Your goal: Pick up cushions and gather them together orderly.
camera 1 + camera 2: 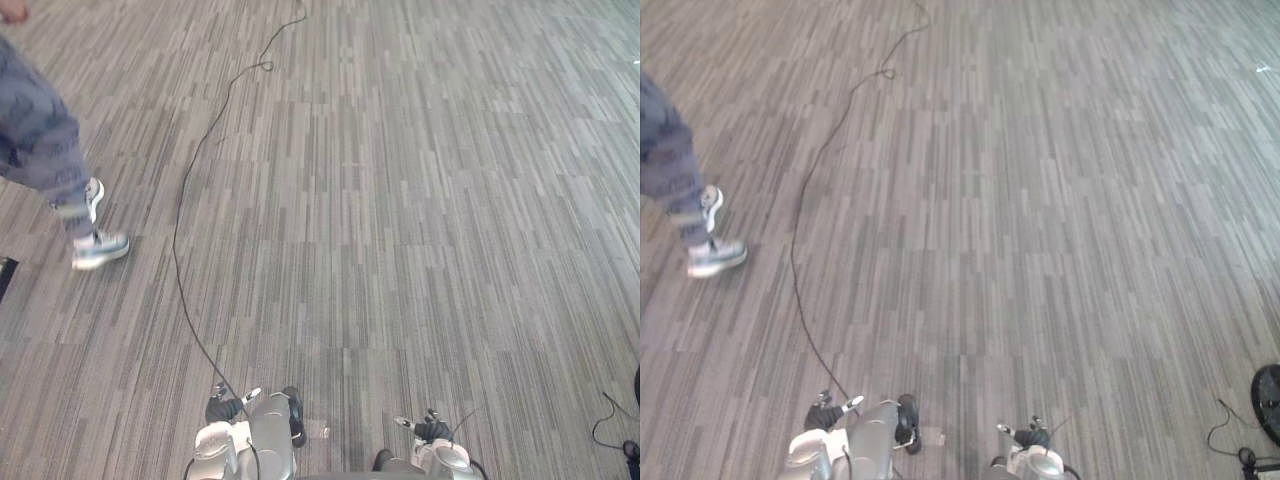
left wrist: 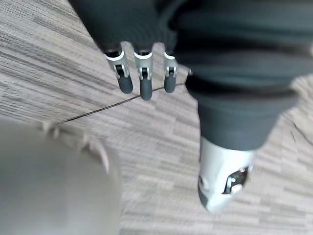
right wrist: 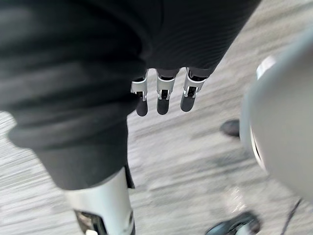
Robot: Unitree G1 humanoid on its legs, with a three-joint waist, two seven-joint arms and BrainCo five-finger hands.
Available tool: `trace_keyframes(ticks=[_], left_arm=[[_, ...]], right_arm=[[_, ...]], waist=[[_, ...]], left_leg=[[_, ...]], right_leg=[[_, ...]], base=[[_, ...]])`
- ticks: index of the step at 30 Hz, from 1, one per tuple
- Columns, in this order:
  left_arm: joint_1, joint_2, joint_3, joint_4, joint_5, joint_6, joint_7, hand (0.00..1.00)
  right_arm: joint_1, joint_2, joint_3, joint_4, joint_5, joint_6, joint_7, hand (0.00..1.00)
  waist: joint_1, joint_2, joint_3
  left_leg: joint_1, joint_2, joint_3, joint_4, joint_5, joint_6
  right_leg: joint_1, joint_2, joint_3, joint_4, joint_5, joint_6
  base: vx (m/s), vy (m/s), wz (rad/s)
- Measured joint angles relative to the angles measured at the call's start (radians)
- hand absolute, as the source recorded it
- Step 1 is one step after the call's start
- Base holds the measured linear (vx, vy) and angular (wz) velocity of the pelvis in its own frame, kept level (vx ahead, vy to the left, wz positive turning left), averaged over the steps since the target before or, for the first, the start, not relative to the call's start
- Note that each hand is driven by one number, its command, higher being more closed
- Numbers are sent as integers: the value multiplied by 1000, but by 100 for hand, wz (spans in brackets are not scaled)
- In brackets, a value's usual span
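Where the cushions lie I cannot tell. The left hand [image 2: 142,68] hangs above the carpet [image 1: 420,200] with its fingers [image 2: 124,73] straight and loosely spread in a row, the thumb [image 2: 222,176] standing apart from them, nothing between. The right hand [image 3: 164,90] hangs the same way: fingers [image 3: 188,95] straight and relaxed, thumb [image 3: 102,210] off to one side, over bare floor. From the head camera both hands show close in front of the robot, the left hand the nearer of the two to the person [image 1: 40,140], yet both are well apart from that person. The person stands at the robot's left in blue-grey patterned trousers [image 1: 30,120] and pale sneakers, one sneaker [image 1: 100,248] flat on the carpet and the other sneaker [image 1: 93,195] just behind it with its heel lifted. The carpet is grey, laid in tiles of thin streaks that run away from the robot, and it spreads from the person's feet across the whole floor. A dark edge [image 1: 5,275] lies near the person's flat sneaker, on the side away from the robot. Farthest from the person, beyond the right hand, a dark round object [image 1: 1268,400] sits on the carpet.
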Motion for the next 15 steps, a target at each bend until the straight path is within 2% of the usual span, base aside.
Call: trace_keyframes(ticks=[1,2,3,4,6,7,8,9,10,11,12,13,14,15], left_arm=[[0,10,-15,9,1,2,0,0],[4,25,-35,23,2,13,-1,0],[5,25,-35,32,2,17,0,0],[4,24,-40,34,2,19,0,0],[4,22,-52,56,2,19,0,0],[2,21,-52,67,2,20,-1,0],[-8,15,-54,82,2,21,-1,0],[-16,16,-64,86,3,21,-1,0],[-27,20,-74,88,5,20,-2,0],[-27,21,-75,89,8,20,-2,0],[-20,25,-72,90,12,20,-2,0],[-30,-1,-53,104,23,20,-2,0],[-32,-13,-49,103,25,19,-3,0],[-37,-23,-46,94,28,18,-2,0]], right_arm=[[0,0,0,-12,0,0,1,0],[1,-4,3,-20,0,-3,7,0],[0,-10,6,-20,0,-6,9,0],[0,-14,6,-25,0,-9,10,0],[-17,-31,10,-29,0,-19,13,0],[-26,-40,12,-28,0,-19,15,0],[-37,-63,18,-28,-1,-21,17,0],[-40,-75,22,-28,-2,-20,17,0],[-38,-81,22,-27,2,-18,19,0],[-35,-85,26,-25,-3,-19,17,0],[-31,-88,31,-13,-5,-17,17,0],[-52,-108,10,-12,-13,-16,16,0],[-57,-106,2,-13,-21,-14,17,0],[-58,-94,-4,-26,-30,-10,17,0]], waist=[[-5,-4,0],[-16,-3,6],[-23,-5,8],[-30,-3,9],[-55,9,19],[-66,15,25],[-79,31,36],[-86,38,43],[-94,34,47],[-97,26,50],[-101,10,48],[-108,56,57],[-111,64,56],[-113,75,59]], left_leg=[[33,-9,1,-15,-7,-1],[122,-28,-5,-70,-20,2],[189,-37,-10,-122,-22,4],[231,-39,-14,-158,-22,3],[364,-35,-16,-282,-13,-10],[402,-31,-15,-310,-13,-11],[459,-17,-16,-351,-12,-11],[483,-10,-22,-368,-12,-12],[514,-14,-47,-394,-11,-14],[542,-24,-58,-407,-9,-18],[580,-40,-83,-413,-10,-38],[613,2,-119,-360,0,-90],[599,14,-126,-321,22,-125],[543,42,-159,-164,107,-136]], right_leg=[[-37,-10,10,104,34,-9],[-114,-18,8,343,49,-35],[-156,-14,-22,445,27,-66],[-181,-9,-52,476,6,-87],[-277,31,-180,414,-80,-143],[-306,52,-215,356,-98,-156],[-362,112,-247,201,-97,-162],[-390,157,-247,81,-69,-159],[-414,212,-233,-126,16,-152],[-413,235,-226,-225,73,-157],[-409,253,-207,-305,157,-204],[-415,270,-198,-187,185,-312],[-413,270,-198,-167,146,-312],[-389,278,-205,-136,78,-303]], base=[[448,133,4],[474,69,14],[484,49,16],[494,42,14],[513,39,13],[665,20,14],[579,0,20],[728,-20,39],[512,-35,39],[690,-81,40],[721,-89,30],[720,-82,28],[848,-131,20],[850,-165,14]])
